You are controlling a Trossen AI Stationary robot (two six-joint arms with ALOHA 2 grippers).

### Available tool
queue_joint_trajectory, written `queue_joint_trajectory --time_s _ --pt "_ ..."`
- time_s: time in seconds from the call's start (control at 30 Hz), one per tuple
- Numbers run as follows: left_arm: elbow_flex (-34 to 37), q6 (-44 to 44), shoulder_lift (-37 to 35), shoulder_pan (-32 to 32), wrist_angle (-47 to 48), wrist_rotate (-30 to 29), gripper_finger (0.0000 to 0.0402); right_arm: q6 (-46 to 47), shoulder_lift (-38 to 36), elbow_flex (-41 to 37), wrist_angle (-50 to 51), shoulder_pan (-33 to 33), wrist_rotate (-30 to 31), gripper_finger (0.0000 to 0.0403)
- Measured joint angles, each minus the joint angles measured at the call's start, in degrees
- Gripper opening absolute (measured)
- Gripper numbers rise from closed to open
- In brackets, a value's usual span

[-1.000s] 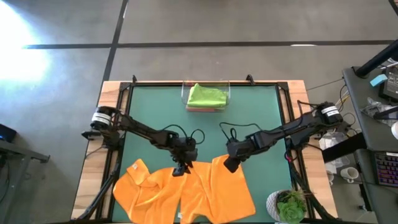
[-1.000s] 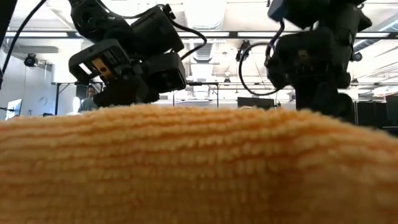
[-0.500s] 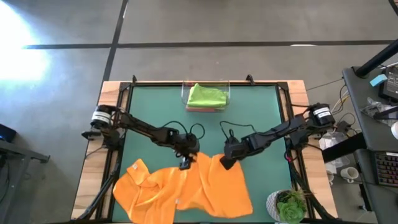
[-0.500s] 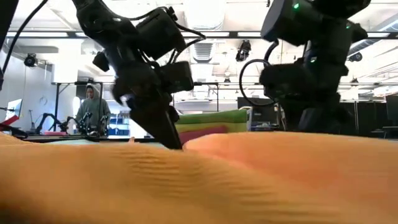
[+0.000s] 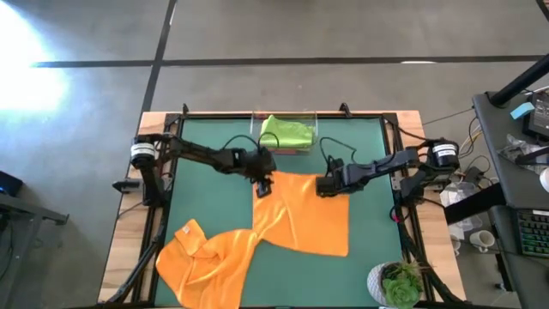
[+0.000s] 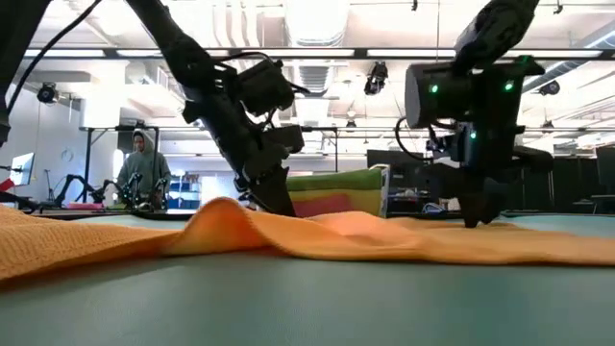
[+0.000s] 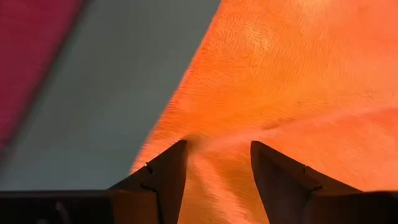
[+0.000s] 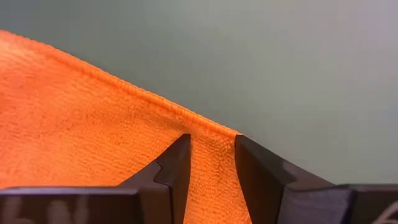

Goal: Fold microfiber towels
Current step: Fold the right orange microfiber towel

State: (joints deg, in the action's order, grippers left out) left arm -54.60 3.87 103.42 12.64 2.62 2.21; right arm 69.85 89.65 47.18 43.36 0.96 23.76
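An orange microfiber towel [image 5: 302,215] lies spread on the green mat. My left gripper [image 5: 263,185] is shut on its far left corner and my right gripper [image 5: 324,185] on its far right corner. In the low view the cloth [image 6: 384,240] lies low on the table, with a hump near the left gripper [image 6: 279,204]; the right gripper [image 6: 476,219] stands farther right. A second orange towel [image 5: 202,262] lies crumpled at the near left, meeting the first one's near left corner. A green towel [image 5: 286,131] rests on a pink one in the clear tray. My left gripper [image 7: 217,168] pinches the orange towel between its two fingers near the far left corner, where the cloth puckers into a ridge [image 7: 219,144]. The fingers slant down from the table's left. The towel lies on the mat behind them. My right gripper [image 8: 212,162] pinches the towel's hemmed far edge [image 8: 211,132] at the right corner between its two fingers. The fingers come steeply from above. The cloth beside them lies flat on the mat.
The clear tray [image 5: 312,129] with folded towels stands at the middle of the far edge, just beyond both grippers. A potted plant [image 5: 396,285] sits at the near right corner. Bare green mat [image 5: 197,197] shows to the left and right of the spread towel.
Both grippers have gone toward the table's far edge, tipping and rolling as they went, with the orange towel's far corners in their hold. The towel has slid away from the near edge and spread out flat; the crumpled orange towel stayed at the near left.
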Motion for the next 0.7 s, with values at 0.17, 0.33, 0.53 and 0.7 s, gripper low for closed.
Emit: queue_joint_trajectory --time_s 0.17,0.33,0.53,0.7 --pt "-0.9 -9.1 -0.1 2.5 -0.1 0.4 0.0164 -8.0 -0.2 0.0 0.7 5.0 0.7 0.0117" --pt "-2.1 -14.5 -0.4 2.7 1.4 0.7 0.0164 -14.8 -0.6 0.2 0.6 8.5 1.7 0.0117" --pt "-5.4 -14.8 -2.8 1.8 14.0 0.9 0.0164 -17.2 -5.0 2.3 2.1 7.5 0.7 0.0117" --pt "-4.8 -14.7 -7.8 -0.2 18.0 1.1 0.0164 -17.4 -10.5 4.2 4.2 4.1 -1.4 0.0117"
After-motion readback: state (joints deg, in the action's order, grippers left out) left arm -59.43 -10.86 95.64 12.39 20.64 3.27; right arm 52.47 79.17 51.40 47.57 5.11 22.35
